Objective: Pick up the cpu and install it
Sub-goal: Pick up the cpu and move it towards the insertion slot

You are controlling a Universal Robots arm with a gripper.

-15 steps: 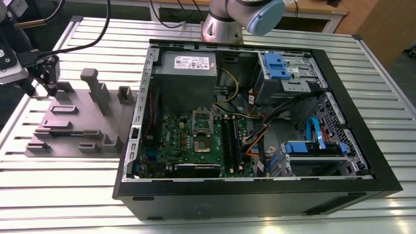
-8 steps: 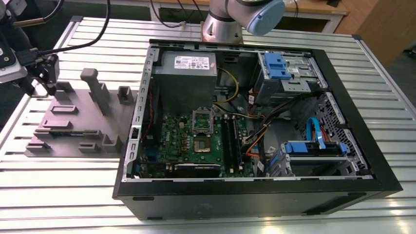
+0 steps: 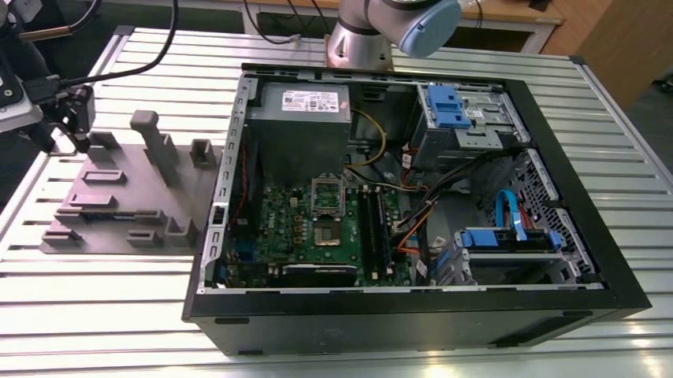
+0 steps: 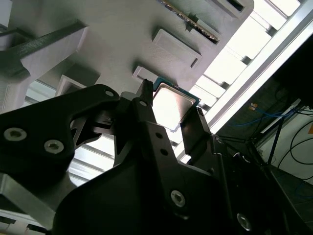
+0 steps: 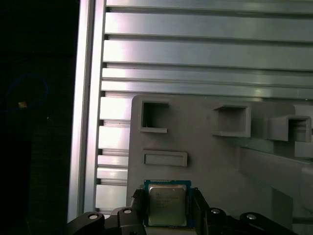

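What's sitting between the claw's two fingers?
The cpu: the gripper clasps it on two opposite sides. Both wrist views show it.

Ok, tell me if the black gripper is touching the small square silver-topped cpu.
Yes. In both wrist views the black gripper flanks the small square silver-topped cpu on two sides, with its fingers against the edges.

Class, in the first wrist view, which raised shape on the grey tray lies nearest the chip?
The low rectangular holder with a shallow recess, right beside the chip. The other shapes on the tray are hollow open boxes and a tall post, farther off.
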